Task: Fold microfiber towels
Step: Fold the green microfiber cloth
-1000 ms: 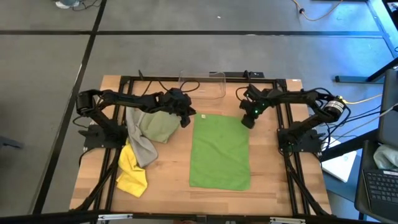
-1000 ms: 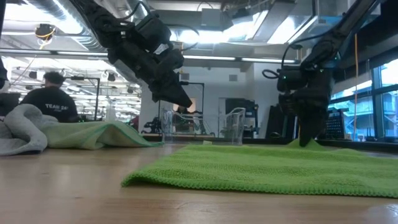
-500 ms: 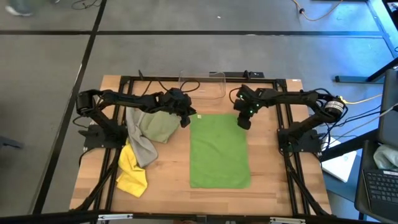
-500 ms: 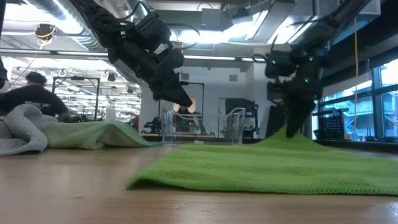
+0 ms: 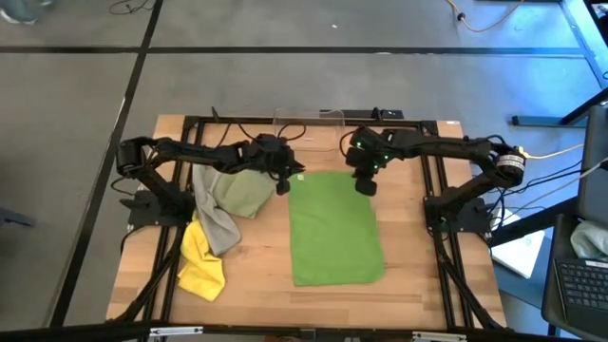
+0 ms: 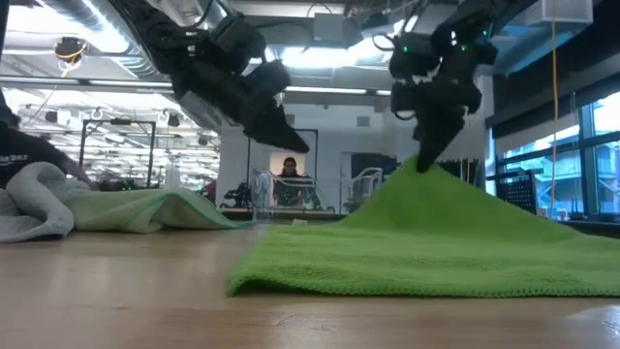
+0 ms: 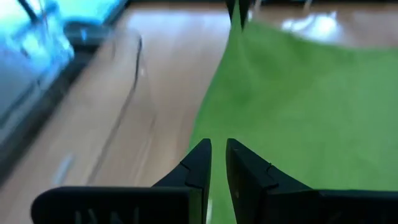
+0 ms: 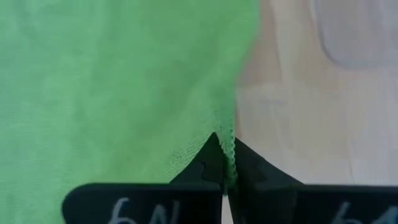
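While lifted by right gripper (image 6: 423,160), green towel (image 5: 334,228).

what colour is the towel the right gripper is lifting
Bright green microfiber towel, pinched by the right gripper; clearest in the right wrist view.

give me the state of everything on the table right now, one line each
bright green towel: spread on the table, far right corner lifted into a peak
right end effector: shut on the bright green towel's corner, raised
left end effector: by the towel's far left corner, holding nothing
sage towel: crumpled, unfolded
grey towel: crumpled, unfolded
yellow towel: crumpled, unfolded
clear bin: upright at the far edge
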Robot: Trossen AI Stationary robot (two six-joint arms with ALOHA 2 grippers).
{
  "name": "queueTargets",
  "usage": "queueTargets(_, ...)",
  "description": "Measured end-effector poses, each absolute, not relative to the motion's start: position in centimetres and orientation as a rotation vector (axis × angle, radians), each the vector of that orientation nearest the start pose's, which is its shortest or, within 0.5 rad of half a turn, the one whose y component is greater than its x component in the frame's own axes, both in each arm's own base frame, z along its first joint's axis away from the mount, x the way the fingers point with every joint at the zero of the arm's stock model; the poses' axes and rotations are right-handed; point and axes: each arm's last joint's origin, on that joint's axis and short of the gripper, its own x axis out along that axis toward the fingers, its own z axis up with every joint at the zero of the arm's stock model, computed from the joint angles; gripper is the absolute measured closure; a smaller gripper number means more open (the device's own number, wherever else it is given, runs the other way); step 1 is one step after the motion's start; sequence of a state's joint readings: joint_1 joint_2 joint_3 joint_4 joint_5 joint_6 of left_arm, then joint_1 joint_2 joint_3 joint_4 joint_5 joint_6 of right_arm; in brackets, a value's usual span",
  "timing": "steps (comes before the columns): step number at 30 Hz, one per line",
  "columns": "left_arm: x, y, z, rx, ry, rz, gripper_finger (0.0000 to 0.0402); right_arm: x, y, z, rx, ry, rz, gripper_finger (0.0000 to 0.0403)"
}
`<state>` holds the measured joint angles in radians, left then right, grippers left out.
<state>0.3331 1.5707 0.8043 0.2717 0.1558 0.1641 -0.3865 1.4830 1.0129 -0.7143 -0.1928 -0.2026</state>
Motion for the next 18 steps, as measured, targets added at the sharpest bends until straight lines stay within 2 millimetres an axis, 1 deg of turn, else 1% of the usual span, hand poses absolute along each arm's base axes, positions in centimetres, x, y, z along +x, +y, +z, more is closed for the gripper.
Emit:
queueTargets(2,30.9,10.2,20.1,0.038,0.447,0.05,0.0358,26.4,-9.5,22.4,0.131,1.132,-0.029,0.0398)
queueTargets(5,31.8,10.2,22.0,0.012,0.368,-0.081,0.0341,26.8,-9.0,22.8,0.116,1.118,-0.014,0.0397)
queueTargets(8,32.6,9.5,23.3,0.041,0.348,-0.089,0.0309,26.9,-8.8,22.9,0.109,1.116,-0.007,0.0396)
queueTargets(12,33.6,8.9,24.9,0.081,0.354,-0.063,0.0257,26.9,-8.8,22.9,0.108,1.116,-0.006,0.0397)
queueTargets(14,34.4,9.2,24.6,0.073,0.374,-0.043,0.0233,26.9,-8.8,22.9,0.108,1.117,-0.006,0.0398)
queueTargets(16,35.0,9.4,23.2,0.024,0.433,-0.046,0.0213,26.9,-8.8,22.9,0.109,1.119,-0.006,0.0396)
queueTargets(18,36.1,9.7,21.8,-0.003,0.458,-0.06,0.02,26.9,-8.8,22.9,0.109,1.12,-0.006,0.0396)
